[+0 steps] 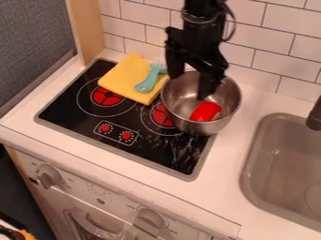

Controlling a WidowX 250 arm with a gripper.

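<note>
While its hand (190, 85) hangs over the steel pot (219, 123), we see the small red object (204, 111) lying inside.
In the camera view we find the hand's two fingers apart, one of them down inside the pot, its tip close by the red object; we cannot tell whether they touch. The pot is at the right side of the black stovetop (80, 123), overlapping a red burner spot (162, 116) in our view. To the pot's left, we see a folded yellow cloth (120, 78) lying on the stovetop, with a blue-green fork (148, 80) on top, its tines toward the tiled wall (254, 42). Farther right, we notice a grey sink (249, 176) set into the white surface (227, 187), and a dark faucet (315, 116) at the picture's edge.
</note>
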